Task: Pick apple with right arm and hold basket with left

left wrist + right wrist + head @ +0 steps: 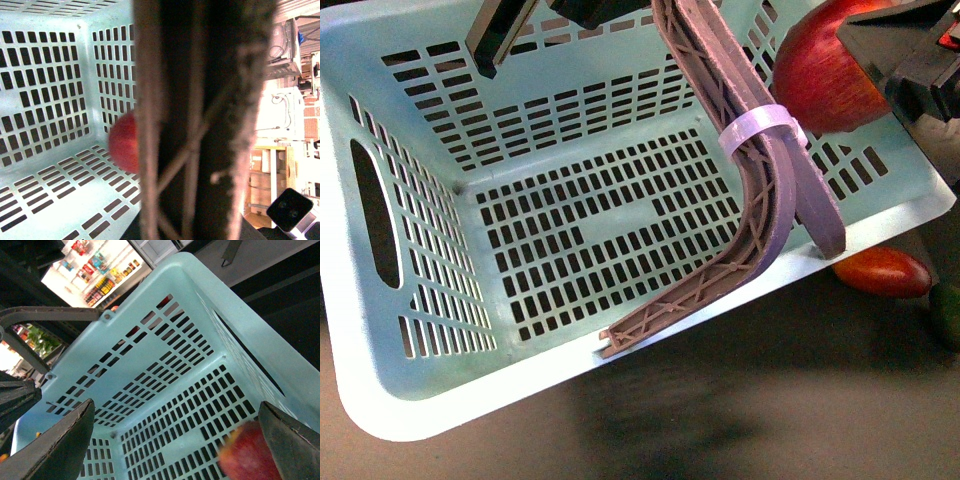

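Right now I count one pale mint-green rectangular plastic basket point(400, 400), smooth along its rounded rim and pierced with rows of short slots through walls and floor. It is tipped so its open mouth faces my front camera, and its long axis runs across that view, from the end wall with the one oval hand-hole point(375, 215) I can see toward the right. One curved brown handle point(760, 235), ribbed with a criss-cross lattice, rises from the near rim. A smoother brown strip point(817, 205) lies against it, and one light purple zip tie point(760, 130) binds the two. There is one round red apple point(825, 75), glossy with paler streaks, high at the basket's far right side. In the right wrist view it is a blur over the slotted floor, close against one of the two dark, wedge-shaped right fingers point(55, 450). Those are spread wide and grip nothing. The apple is too round to have a long axis, and I cannot tell which way its stem points. From the left wrist it shows as a red blob low beside a slotted wall. A dark bar that I take for one of the left fingers point(500, 35) hangs over the far wall. The left wrist view is mostly filled by the blurred handle up close, so I cannot tell whether those fingers are closed on it. On the dark desk point(720, 420), just outside the basket's near right corner, lie one oblong red-orange fruit point(885, 270) and one dark green fruit point(948, 315).
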